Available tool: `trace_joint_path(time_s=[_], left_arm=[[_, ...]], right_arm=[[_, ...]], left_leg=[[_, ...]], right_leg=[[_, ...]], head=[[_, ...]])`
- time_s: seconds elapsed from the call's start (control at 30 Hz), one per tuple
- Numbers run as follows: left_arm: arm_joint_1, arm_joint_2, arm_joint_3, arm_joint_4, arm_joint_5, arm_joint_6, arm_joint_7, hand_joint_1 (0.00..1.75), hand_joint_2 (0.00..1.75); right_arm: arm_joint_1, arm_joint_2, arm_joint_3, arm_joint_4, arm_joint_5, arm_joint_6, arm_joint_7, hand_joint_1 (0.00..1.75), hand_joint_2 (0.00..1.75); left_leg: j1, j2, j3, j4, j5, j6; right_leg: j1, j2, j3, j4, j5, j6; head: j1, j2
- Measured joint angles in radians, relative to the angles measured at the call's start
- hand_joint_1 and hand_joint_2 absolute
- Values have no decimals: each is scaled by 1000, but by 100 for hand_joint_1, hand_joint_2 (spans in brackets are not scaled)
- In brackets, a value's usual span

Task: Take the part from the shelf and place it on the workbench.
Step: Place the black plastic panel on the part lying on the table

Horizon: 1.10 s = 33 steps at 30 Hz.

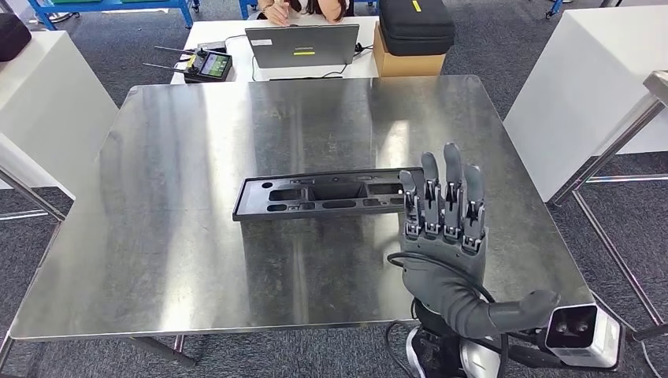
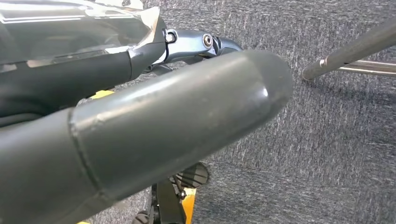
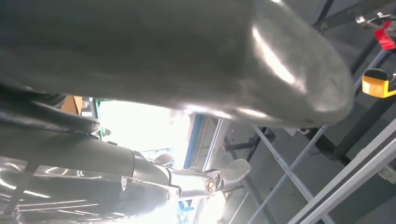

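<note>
A long black plastic part (image 1: 323, 194) with several cut-outs lies flat near the middle of the steel workbench (image 1: 197, 260). My right hand (image 1: 445, 236) is raised over the bench's near right area with its fingers straight and apart and its thumb out to the side. It holds nothing, and its fingertips overlap the part's right end in the head view. In the right wrist view that hand (image 3: 163, 56) points up toward the ceiling. In its own wrist view my left hand (image 2: 140, 116) hangs over grey carpet, thumb extended, nothing in it.
Behind the bench, a white table carries a laptop (image 1: 302, 45), a remote controller (image 1: 206, 64) and a cardboard box with a black case (image 1: 415, 35); a person (image 1: 303, 8) sits there. White tables stand left (image 1: 47, 102) and right (image 1: 583, 87). A metal frame (image 1: 614, 142) slants at the right.
</note>
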Motion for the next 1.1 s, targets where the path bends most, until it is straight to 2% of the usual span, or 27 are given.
trace_joint_path(time_s=[0.03, 0.07, 0.1, 0.13, 0.17, 0.23, 0.3, 0.33, 0.37, 0.4, 0.47, 0.5, 0.53, 0.57, 0.6, 0.63, 0.7, 0.73, 0.83, 0.87, 0.9, 0.97, 1.0, 1.03, 1.07, 1.1], left_arm=[[0, -1, 0, 0, 2, 0, 0, 0, 0], [1, -2, 0, 0, 3, 1, 1, 0, 0], [1, -1, 0, 0, 4, 1, 3, 0, 0], [0, 1, 0, 0, 5, 2, 5, 0, 0], [0, 2, 0, 0, 6, 2, 6, 0, 0], [-1, 3, 0, 0, 7, 1, 7, 0, 0], [0, 1, 0, 0, 7, -2, 6, 0, 0], [-1, 1, 0, 0, 6, -5, 5, 0, 0], [-1, 1, 0, 0, 3, -8, 4, 0, 0], [-1, 1, 0, 0, -2, -11, 3, 0, 0], [-1, 1, 0, 0, -10, -15, 1, 0, 0], [-1, 1, 0, 0, -15, -17, 1, 0, 0], [0, 1, 0, 0, -19, -19, 1, 0, 0], [0, 2, 0, 0, -23, -20, 1, 0, 0], [-1, 2, 0, 0, -26, -21, 1, 0, 0], [-1, 3, 0, 0, -27, -22, 1, 0, 0], [-4, 5, 0, -1, -29, -23, 2, 0, 0], [-6, 7, -1, -1, -29, -23, 2, 0, 0], [-6, 8, -1, -1, -30, -24, 3, 0, 0], [-7, 8, -1, -1, -30, -25, 3, 0, 0], [-7, 8, -1, -1, -31, -27, 3, 0, 0], [-7, 7, -1, -1, -36, -30, 3, 0, 0], [-6, 7, -1, -1, -38, -32, 4, 0, 0], [-6, 7, -2, -1, -40, -33, 4, 0, 0], [-6, 6, -3, 0, -42, -33, 5, 0, 0], [-6, 6, -4, 0, -43, -34, 6, 0, 0]], right_arm=[[9, -2, -4, -2, 5, 9, -3, 0, 0], [16, -4, -9, -3, 9, 15, -4, 0, 0], [21, -6, -15, -4, 12, 18, -5, 0, 0], [26, -7, -19, -5, 14, 21, -6, 0, 0], [31, -9, -24, -7, 15, 22, -7, 0, 0], [41, -10, -33, -9, 18, 26, -9, 0, 0], [49, -11, -43, -11, 20, 31, -10, 0, 0], [52, -9, -47, -11, 21, 33, -11, 0, 0], [54, -7, -53, -13, 22, 34, -11, 0, 0], [57, -4, -59, -14, 23, 35, -11, 0, 0], [65, 2, -74, -16, 27, 35, -11, 0, 0], [70, 5, -82, -17, 29, 35, -11, 0, 0], [76, 6, -90, -18, 31, 35, -11, 0, 0], [82, 8, -99, -20, 33, 35, -11, 0, 0], [87, 10, -106, -22, 35, 35, -11, 0, 0], [90, 12, -112, -25, 36, 35, -11, 0, 0], [94, 15, -120, -30, 38, 35, -11, 0, 0], [95, 16, -123, -32, 38, 36, -11, 0, 0], [99, 20, -133, -36, 41, 36, -14, 0, 0], [100, 21, -137, -38, 43, 36, -16, 0, 0], [102, 21, -140, -39, 45, 36, -19, 0, 0], [106, 21, -150, -39, 48, 35, -22, 0, 0], [109, 20, -156, -39, 49, 34, -23, 0, 0], [112, 19, -161, -39, 49, 34, -23, 0, 0], [114, 19, -167, -39, 49, 33, -24, 0, 0], [115, 18, -171, -39, 49, 33, -25, 0, 0]], left_leg=[[2, -1, 0, 2, -2, -4], [6, -2, -1, 8, -6, -11], [8, -4, -3, 18, -12, -22], [9, -5, -8, 30, -20, -34], [8, -6, -13, 42, -27, -45], [6, -9, -21, 54, -32, -57], [10, -11, -23, 54, -31, -61], [14, -11, -27, 63, -40, -61], [15, -11, -38, 90, -61, -60], [14, -11, -58, 137, -93, -57], [5, -11, -120, 273, -168, -49], [1, -12, -146, 331, -191, -44], [-4, -12, -158, 358, -196, -37], [-10, -12, -150, 347, -183, -26], [-17, -12, -121, 298, -156, -13], [-26, -12, -79, 227, -127, 4], [-41, -9, -19, 119, -93, 28], [-48, -8, -8, 97, -88, 34], [-53, -5, -16, 80, -63, 36], [-51, -4, -21, 72, -50, 37], [-48, -3, -27, 64, -38, 39], [-47, 0, -43, 61, -24, 43], [-47, 2, -51, 62, -17, 42], [-47, 2, -60, 63, -12, 40], [-47, 3, -67, 63, -7, 38], [-46, 3, -72, 65, -3, 35]], right_leg=[[-3, 0, 16, -27, 15, 11], [-7, -1, 50, -88, 40, 25], [-10, -1, 83, -150, 59, 34], [-11, 1, 112, -202, 74, 38], [-11, 3, 127, -230, 79, 34], [-8, 8, 126, -228, 77, 16], [-7, 9, 119, -220, 77, 1], [-5, 10, 116, -219, 79, -5], [-5, 9, 115, -220, 81, -12], [-2, 8, 112, -221, 83, -19], [7, 6, 104, -221, 89, -31], [13, 6, 99, -221, 92, -37], [20, 6, 93, -221, 96, -42], [26, 6, 88, -221, 100, -47], [33, 6, 84, -221, 104, -51], [36, 7, 81, -221, 109, -54], [44, 7, 79, -221, 117, -51], [43, 7, 79, -222, 121, -46], [40, 4, 72, -224, 131, -27], [41, 4, 65, -212, 119, -24], [41, 4, 52, -182, 93, -26], [36, 3, 16, -70, 15, -31], [33, 3, 1, -10, -16, -29], [29, 3, -3, 28, -32, -22], [26, 3, 14, 28, -32, -11], [22, 2, 52, -13, -18, 1]], head=[[0, 0], [0, 0], [1, 0], [3, 0], [4, 0], [2, 0], [-3, 0], [-4, 0], [-5, 0], [-7, 0], [-8, 0], [-9, 0], [-9, 0], [-8, 0], [-8, 0], [-8, 0], [-6, 0], [-4, 0], [-4, 0], [-3, 0], [-1, 0], [2, 0], [2, 0], [2, 0], [2, 0], [2, 0]])
